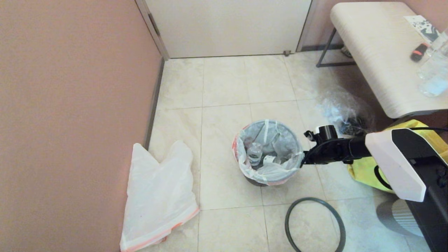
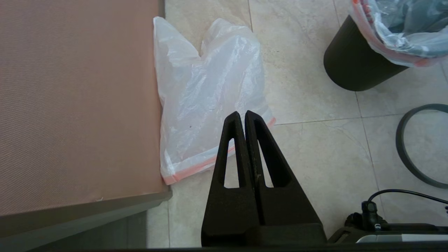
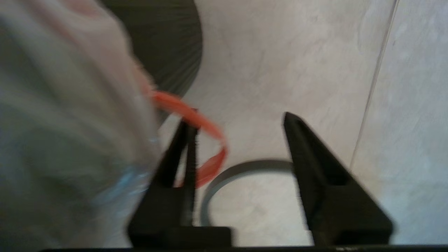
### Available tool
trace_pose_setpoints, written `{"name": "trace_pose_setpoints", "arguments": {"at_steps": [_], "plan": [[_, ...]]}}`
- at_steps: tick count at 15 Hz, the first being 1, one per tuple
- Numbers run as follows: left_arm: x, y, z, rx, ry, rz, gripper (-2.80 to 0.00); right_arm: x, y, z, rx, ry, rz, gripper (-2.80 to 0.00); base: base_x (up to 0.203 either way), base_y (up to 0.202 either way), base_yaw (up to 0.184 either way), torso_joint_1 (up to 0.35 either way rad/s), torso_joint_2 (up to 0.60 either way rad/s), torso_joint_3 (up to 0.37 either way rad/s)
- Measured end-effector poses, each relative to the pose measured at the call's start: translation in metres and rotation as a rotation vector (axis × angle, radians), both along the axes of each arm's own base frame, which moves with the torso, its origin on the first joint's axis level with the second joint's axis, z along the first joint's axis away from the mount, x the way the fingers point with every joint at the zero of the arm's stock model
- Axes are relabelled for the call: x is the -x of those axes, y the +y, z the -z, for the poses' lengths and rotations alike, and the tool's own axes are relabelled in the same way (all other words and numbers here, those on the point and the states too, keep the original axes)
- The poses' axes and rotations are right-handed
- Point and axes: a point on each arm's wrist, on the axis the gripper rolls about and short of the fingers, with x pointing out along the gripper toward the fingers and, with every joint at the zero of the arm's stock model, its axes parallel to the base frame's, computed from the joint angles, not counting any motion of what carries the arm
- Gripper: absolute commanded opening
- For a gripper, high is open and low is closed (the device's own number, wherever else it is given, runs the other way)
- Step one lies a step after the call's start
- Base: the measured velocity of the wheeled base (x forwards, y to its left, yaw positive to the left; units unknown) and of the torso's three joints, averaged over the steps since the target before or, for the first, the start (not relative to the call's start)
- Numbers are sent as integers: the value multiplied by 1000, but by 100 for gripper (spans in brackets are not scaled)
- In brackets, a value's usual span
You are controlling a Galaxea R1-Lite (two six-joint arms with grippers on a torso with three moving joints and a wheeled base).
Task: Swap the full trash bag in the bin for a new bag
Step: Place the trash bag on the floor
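Observation:
The full trash bag sits in the black bin at mid-floor, its orange-pink rim folded over the edge, with a clear bottle showing inside. My right gripper is at the bin's right rim. In the right wrist view it is open, and the bag's orange drawstring loop hangs between the fingers, close to one of them. The new bag lies flat by the left wall. The dark-grey hoop lies on the floor in front of the bin. My left gripper hangs shut and empty above the new bag's corner.
A pink wall runs along the left. A yellow tote bag and a clear bag of dark items lie right of the bin, under a white table. A grey ribbed cylinder stands at the near right.

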Motion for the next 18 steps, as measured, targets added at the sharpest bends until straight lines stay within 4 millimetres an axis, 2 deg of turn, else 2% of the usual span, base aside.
{"name": "trace_pose_setpoints", "arguments": {"at_steps": [7, 12, 18], "plan": [[0, 0, 0, 0, 0, 0, -280, 36, 32, -54, -100, 60, 82, -280, 0, 0, 0, 0, 0, 0], [0, 0, 0, 0, 0, 0, -280, 52, 28, -82, -194, 85, 182, -280, 0, 0, 0, 0, 0, 0], [0, 0, 0, 0, 0, 0, -280, 77, 20, -109, -200, 68, 238, -280, 0, 0, 0, 0, 0, 0]]}}
